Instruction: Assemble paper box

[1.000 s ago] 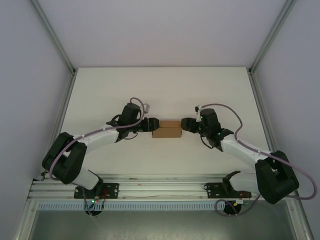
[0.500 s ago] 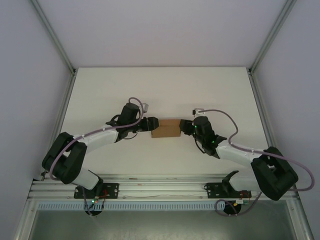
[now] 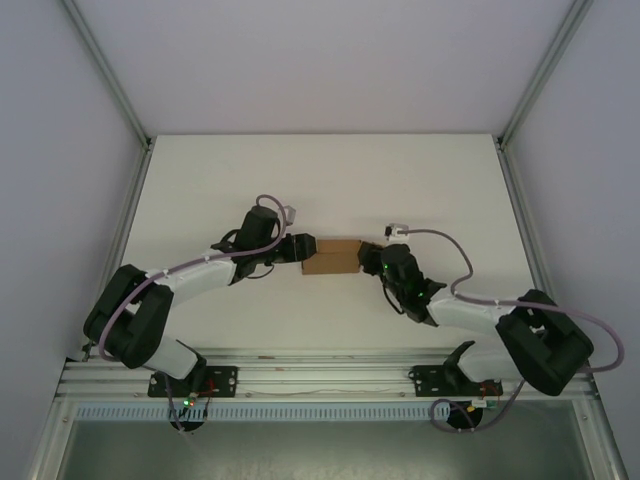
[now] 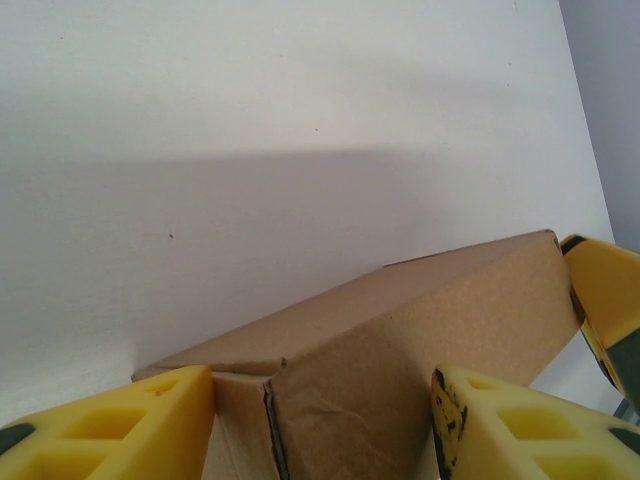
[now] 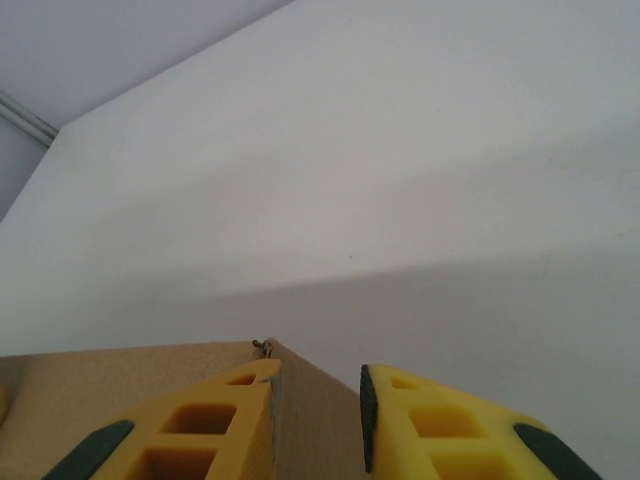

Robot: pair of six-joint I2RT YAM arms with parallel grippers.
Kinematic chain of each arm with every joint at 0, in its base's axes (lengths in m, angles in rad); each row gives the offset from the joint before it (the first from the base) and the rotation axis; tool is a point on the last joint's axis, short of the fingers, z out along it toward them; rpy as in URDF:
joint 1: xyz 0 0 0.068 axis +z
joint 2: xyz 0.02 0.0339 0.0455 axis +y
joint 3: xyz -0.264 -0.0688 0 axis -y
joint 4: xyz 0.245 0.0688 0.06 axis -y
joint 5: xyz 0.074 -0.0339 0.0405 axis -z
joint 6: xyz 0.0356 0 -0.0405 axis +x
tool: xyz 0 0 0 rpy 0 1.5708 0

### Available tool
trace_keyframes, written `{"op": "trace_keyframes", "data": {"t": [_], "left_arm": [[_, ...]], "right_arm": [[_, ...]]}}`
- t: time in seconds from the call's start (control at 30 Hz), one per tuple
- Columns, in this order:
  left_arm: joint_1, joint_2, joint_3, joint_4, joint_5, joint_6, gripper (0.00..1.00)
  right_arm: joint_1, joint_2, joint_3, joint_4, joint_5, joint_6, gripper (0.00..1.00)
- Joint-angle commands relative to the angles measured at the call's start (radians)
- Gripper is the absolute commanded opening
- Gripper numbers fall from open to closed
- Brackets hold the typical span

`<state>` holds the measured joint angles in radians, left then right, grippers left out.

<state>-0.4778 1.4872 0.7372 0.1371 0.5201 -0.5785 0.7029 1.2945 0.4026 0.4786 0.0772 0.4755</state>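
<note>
Paper box: a small, low box of plain brown cardboard (image 3: 333, 257), already folded into shape, with a creased corner seam in the left wrist view.
Location: it lay near the middle of the white surface (image 3: 330, 170), between the two arms, long side running left to right.
Left pincer: the left pincer (image 3: 303, 250) was at the box's left end. Its yellow fingers (image 4: 110, 425) stood on either side of that end, apparently touching it, so it was judged to be clenched on the box.
Right pincer: the right pincer (image 3: 370, 256) was at the box's right end. Its fingers (image 5: 440, 430) stood close together with cardboard in the narrow gap between them. Whether they pinched a wall or merely straddled the corner could not be told.
Weight: likely very light, so a sideways nudge would slide it across the smooth surface unless the other end was braced.
Stiffness: probably thin board, stiff along the folds but easily dented or creased on the flat panels. A hard squeeze could crush a wall.
Where to hold: best at the ends, near corners and folded edges where the walls support each other. One arm should steady the box while the other works a flap.
Contents: the inside was hidden, so nothing could be said of what, if anything, it held.
Progress: judged late in the folding, with the ends probably being pressed or tucked home.
</note>
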Motion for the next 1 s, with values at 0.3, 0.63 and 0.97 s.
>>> {"op": "trace_keyframes", "data": {"t": [0.3,0.63,0.97], "left_arm": [[-0.025,-0.008,-0.037,0.026,0.035,0.017,0.57],[-0.024,-0.085,0.061,-0.102,-0.066,0.09,0.86],[0.016,-0.275,0.071,-0.33,-0.406,0.151,1.0]], "right_arm": [[-0.125,-0.123,0.235,-0.57,-0.118,-0.004,0.65],[-0.169,-0.042,0.429,-0.645,-0.267,-0.238,0.83],[-0.169,0.045,0.575,-0.873,-0.614,-0.906,1.0]]}}
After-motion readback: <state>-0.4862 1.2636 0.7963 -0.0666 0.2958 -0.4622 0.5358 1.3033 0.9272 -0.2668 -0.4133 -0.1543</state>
